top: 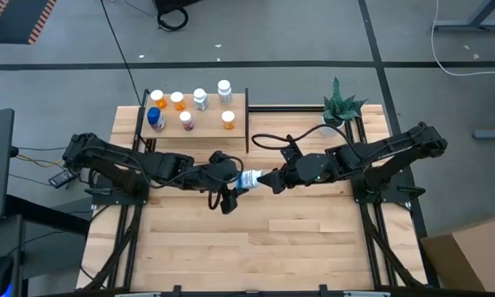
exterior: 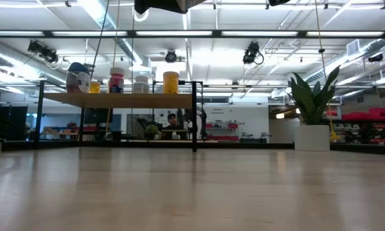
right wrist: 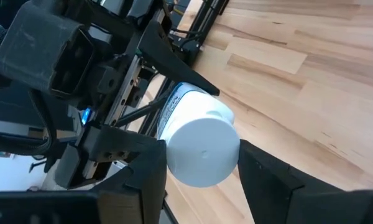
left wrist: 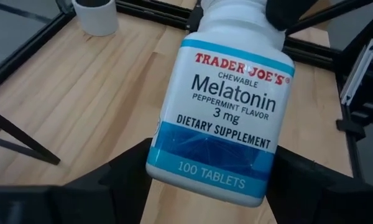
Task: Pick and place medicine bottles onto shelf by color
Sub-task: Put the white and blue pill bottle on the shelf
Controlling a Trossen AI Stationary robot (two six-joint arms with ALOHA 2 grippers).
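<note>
A white medicine bottle (top: 249, 179) with a blue band and a white cap hangs in the air over the table's middle, lying about level, cap toward the right. My left gripper (top: 238, 183) is shut on its base end and my right gripper (top: 264, 178) is shut on its cap end. The shelf (top: 210, 136) stands at the table's far left. On it stand several more bottles: orange ones (top: 177, 101), white ones (top: 200, 99) and a wider blue one (top: 155, 120). In the low view the held bottle is out of view above the frame. My left gripper pinches the bottle's base end, at the blue band (left wrist: 174, 168), between its two fingers (left wrist: 121, 177). They come from the table's left, slanting down, one on each side of the body. The bottle is clear of the table, label toward this wrist camera. My right gripper pinches the white cap (right wrist: 202, 155) between its two fingers (right wrist: 264, 171), one on each side of the cap's rim. They come from the table's right, slanting down, along the bottle's length. The bottle sits about level and clear of the table.
A white pot with a green spiky plant (top: 340, 107) stands at the far right corner. The shelf's black frame (exterior: 194, 115) rises at the far left. Bare planks (top: 256, 239) stretch from below the arms to the near edge.
</note>
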